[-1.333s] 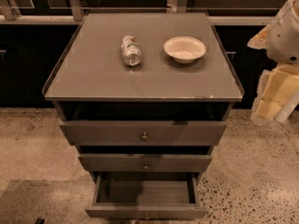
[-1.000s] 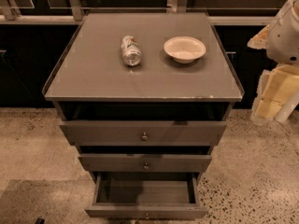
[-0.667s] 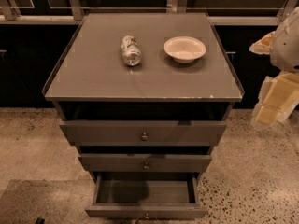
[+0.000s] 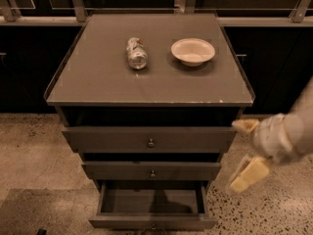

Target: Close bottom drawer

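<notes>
The bottom drawer (image 4: 151,222) is the lowest of three dark grey drawers in the cabinet. It is pulled far out, and its inside looks empty. Its knob sits at the lower edge of the view. My gripper (image 4: 245,152) hangs in the air to the right of the cabinet, level with the middle drawer (image 4: 151,171). It touches nothing. Its two yellowish fingers (image 4: 250,175) stand apart, open and empty. It is above and to the right of the bottom drawer's front.
The top drawer (image 4: 149,140) and the middle drawer are each slightly out. On the cabinet top (image 4: 98,82) lie a crushed can (image 4: 137,53) and a white bowl (image 4: 192,51). Speckled floor surrounds the cabinet; dark cabinets and a rail stand behind.
My gripper has moved down and to the left, from beside the cabinet top to beside the middle drawer. The drawers, can and bowl have not moved.
</notes>
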Robot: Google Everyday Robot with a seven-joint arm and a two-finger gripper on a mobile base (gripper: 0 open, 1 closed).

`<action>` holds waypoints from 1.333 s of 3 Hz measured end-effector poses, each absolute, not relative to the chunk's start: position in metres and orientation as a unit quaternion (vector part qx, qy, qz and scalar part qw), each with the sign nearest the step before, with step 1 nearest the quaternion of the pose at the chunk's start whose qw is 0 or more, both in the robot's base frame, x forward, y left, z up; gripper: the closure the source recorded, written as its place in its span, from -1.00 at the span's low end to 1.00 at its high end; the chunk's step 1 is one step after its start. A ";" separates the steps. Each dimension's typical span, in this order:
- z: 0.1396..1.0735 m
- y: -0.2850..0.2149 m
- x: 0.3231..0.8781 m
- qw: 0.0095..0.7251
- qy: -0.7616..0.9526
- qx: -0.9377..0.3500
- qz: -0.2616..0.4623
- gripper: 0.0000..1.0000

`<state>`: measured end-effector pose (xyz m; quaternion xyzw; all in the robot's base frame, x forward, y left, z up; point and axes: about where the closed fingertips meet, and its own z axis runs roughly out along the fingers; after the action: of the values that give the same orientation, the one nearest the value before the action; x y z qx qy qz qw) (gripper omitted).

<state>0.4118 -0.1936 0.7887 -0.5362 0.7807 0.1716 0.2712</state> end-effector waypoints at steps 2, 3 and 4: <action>0.671 -0.174 0.432 0.329 0.800 -0.450 0.223 -1.00; 0.668 -0.177 0.439 0.337 0.803 -0.443 0.214 -1.00; 0.642 -0.179 0.431 0.335 0.814 -0.420 0.221 -1.00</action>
<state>0.4307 -0.1787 0.6420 -0.4205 0.8139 0.2208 0.3347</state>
